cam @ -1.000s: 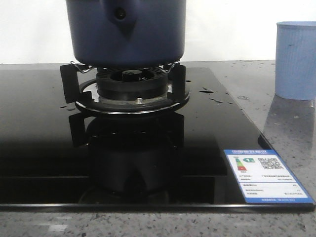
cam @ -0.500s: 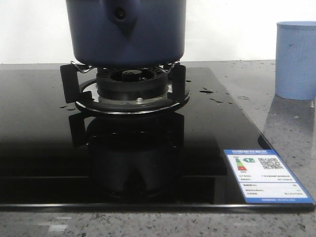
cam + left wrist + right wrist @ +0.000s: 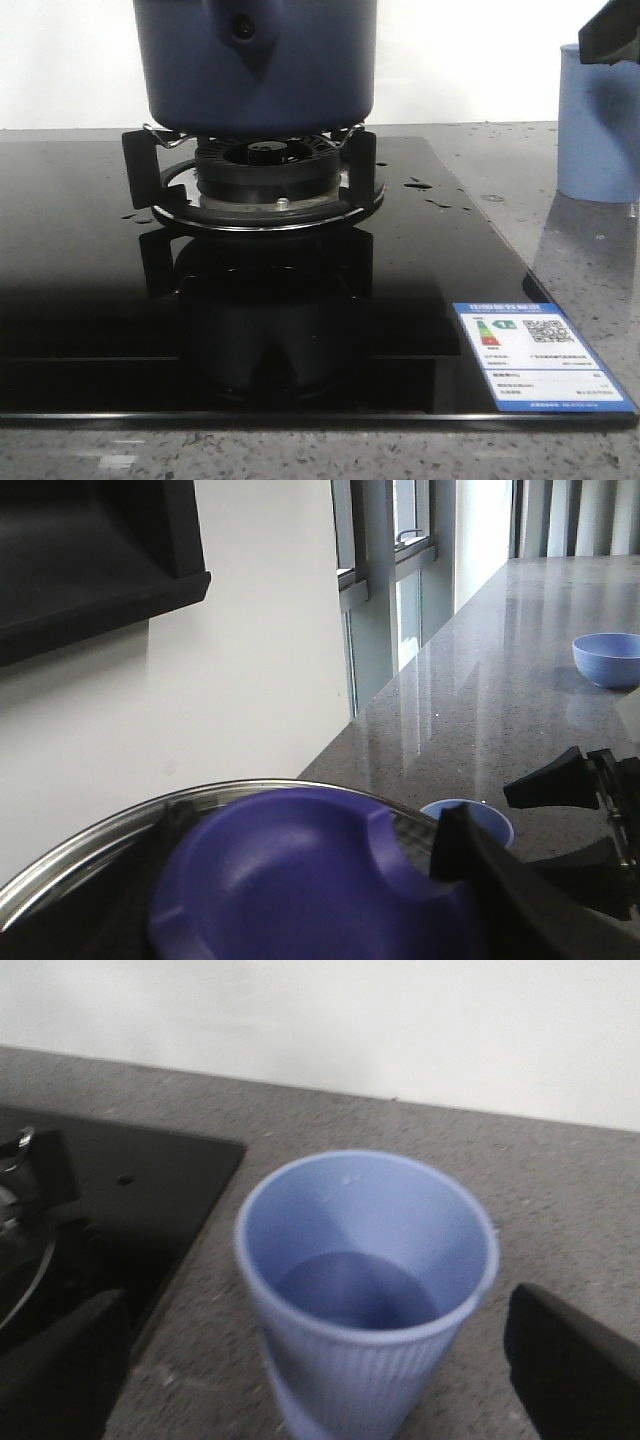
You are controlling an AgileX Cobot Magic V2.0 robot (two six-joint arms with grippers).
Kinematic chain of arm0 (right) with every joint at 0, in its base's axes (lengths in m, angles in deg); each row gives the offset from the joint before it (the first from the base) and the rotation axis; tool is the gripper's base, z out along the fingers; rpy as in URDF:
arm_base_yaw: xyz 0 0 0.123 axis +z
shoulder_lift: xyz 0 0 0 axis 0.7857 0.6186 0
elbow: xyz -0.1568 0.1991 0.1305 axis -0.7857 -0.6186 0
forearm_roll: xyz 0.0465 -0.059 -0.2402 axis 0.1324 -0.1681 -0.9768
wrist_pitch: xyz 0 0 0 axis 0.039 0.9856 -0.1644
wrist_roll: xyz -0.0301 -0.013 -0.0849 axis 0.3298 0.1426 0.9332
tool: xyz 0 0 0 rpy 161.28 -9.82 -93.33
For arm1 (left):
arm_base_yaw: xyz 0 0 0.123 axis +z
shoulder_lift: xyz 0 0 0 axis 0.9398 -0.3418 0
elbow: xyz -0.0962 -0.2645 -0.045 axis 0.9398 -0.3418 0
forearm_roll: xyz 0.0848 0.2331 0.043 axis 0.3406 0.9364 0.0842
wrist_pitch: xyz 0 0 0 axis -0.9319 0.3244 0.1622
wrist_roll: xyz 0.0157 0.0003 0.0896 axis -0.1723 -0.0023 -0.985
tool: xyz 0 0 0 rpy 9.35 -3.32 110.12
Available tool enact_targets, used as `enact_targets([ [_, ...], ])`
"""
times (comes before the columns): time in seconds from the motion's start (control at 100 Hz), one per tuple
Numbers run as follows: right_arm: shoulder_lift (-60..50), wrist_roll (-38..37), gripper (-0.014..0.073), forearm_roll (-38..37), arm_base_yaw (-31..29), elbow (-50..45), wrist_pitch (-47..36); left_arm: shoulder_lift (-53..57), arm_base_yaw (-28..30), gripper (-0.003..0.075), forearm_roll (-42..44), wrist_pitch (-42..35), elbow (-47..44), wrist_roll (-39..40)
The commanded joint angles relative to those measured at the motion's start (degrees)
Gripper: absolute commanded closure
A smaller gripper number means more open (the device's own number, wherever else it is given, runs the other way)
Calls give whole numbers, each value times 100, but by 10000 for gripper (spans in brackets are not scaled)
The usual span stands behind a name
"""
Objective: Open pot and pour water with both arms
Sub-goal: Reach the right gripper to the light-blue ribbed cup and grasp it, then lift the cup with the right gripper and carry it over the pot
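Note:
The dark navy pot [image 3: 255, 65] stands on the gas burner [image 3: 265, 175]; its top is cut off in the front view. In the left wrist view its glass lid [image 3: 90, 855] with a steel rim carries a big blue knob [image 3: 300, 870]. My left gripper [image 3: 310, 890] is open, one dark finger on each side of the knob; I cannot tell if they touch it. My right gripper [image 3: 320, 1380] is open, with the pale blue ribbed cup [image 3: 365, 1290] between its fingers and apart from them. Small water droplets [image 3: 420, 185] lie on the black cooktop.
The black glass cooktop [image 3: 80, 300] has a label sticker [image 3: 540, 355] at its front right. The cup [image 3: 598, 120] stands on the grey speckled counter [image 3: 580, 240] to the right of the cooktop. A blue bowl [image 3: 608, 658] sits farther along the counter. A white wall is behind.
My right gripper has come into the front view at the top right, over the cup. The pot and the cup have not moved.

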Motion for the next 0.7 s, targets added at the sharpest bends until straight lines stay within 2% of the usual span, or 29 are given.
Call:
enact_targets([
  [0.0, 172, -130, -71, -1, 24, 155, -861, 251, 4, 446, -581, 74, 237, 53],
  [0.29, 788, -593, -71, -61, 33, 155, -1249, 251, 4, 446, -581, 82, 237, 53],
  [0.51, 1166, -1546, -71, -896, 33, 165, -1729, 251, 4, 446, -581, 82, 237, 53],
  [0.69, 1514, -1910, -71, -931, 33, 165, -2233, 251, 4, 446, -581, 97, 237, 53],
])
